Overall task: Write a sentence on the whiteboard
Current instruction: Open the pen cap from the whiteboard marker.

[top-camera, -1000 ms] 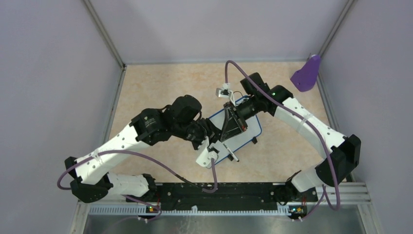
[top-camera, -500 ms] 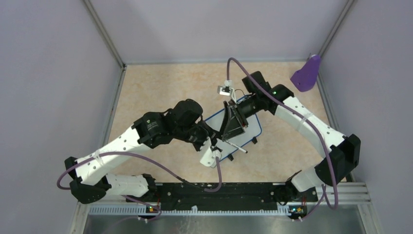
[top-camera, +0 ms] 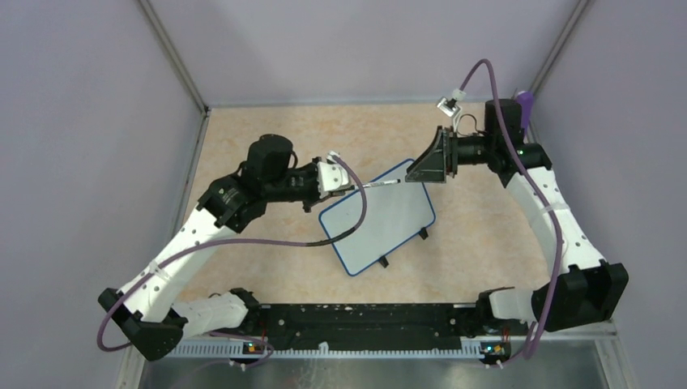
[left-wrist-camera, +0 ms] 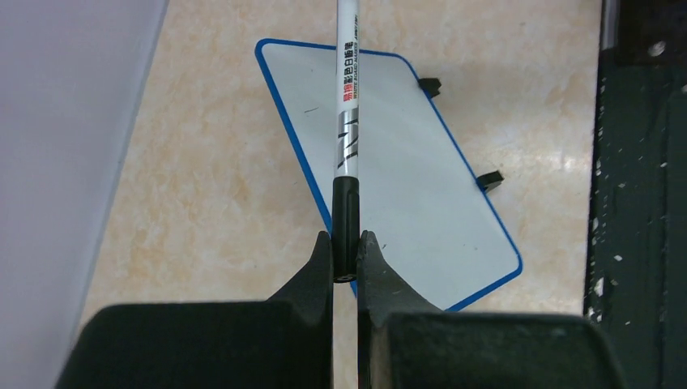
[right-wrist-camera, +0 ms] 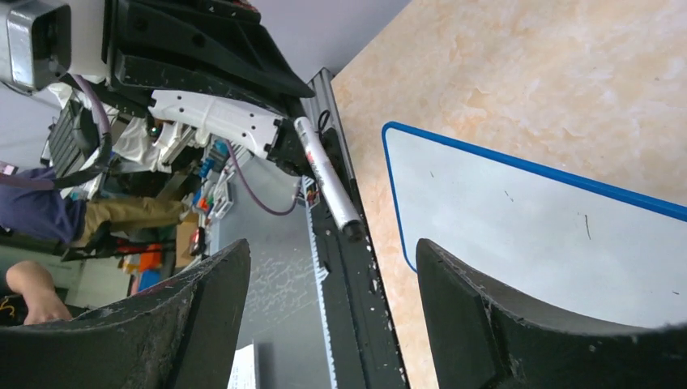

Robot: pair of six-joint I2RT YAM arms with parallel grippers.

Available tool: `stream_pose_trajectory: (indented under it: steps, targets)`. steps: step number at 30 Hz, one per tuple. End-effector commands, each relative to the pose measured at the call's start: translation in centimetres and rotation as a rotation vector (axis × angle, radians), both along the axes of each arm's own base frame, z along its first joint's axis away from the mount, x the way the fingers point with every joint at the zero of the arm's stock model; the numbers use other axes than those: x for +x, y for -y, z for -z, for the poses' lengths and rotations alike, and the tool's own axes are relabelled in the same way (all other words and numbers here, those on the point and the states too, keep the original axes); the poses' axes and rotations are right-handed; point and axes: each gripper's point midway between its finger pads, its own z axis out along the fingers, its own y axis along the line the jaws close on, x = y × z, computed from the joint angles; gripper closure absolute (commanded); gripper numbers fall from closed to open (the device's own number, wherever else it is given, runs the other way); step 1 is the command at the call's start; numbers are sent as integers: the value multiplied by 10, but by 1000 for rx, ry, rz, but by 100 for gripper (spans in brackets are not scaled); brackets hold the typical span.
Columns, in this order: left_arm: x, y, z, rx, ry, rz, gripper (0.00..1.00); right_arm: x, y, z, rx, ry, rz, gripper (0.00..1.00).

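Left pincer [left-wrist-camera: 346,247] clamps a marker [left-wrist-camera: 347,121] by its black end above the whiteboard [left-wrist-camera: 421,194]; right pincer [right-wrist-camera: 332,259] gapes wide, empty.

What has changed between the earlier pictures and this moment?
The marker passed from the right gripper to the left gripper, now shut on its black end. The right gripper opened and drew back to the far right; the left arm pulled back leftward. The whiteboard stayed put, a few small dark strokes on it.

Place: robotics lab, enclosed test cell
Walls: plain lilac panels [top-camera: 97,121] on the left, far and right sides
Mounting: black rail [top-camera: 364,320] along the near edge of the table [top-camera: 267,130]
Beyond: cluttered gear [right-wrist-camera: 206,190] and a seated person [right-wrist-camera: 36,212]
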Motion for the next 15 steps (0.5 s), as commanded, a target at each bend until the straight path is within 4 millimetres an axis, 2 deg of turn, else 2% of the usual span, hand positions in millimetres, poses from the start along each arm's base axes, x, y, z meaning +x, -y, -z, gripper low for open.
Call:
stream_pose_trajectory:
  steps: [1, 6, 15]
  targets:
    - [-15, 9, -30, -226, -141, -19, 100, 8, 3, -12, 8, 22, 73, 28]
    - [-22, 11, -26, -251, -246, 22, 100, 1, -4, -15, 66, 1, 73, 31]
    - [-27, 19, -30, -283, -312, 81, 100, -28, -24, -21, 73, 37, -16, 33]
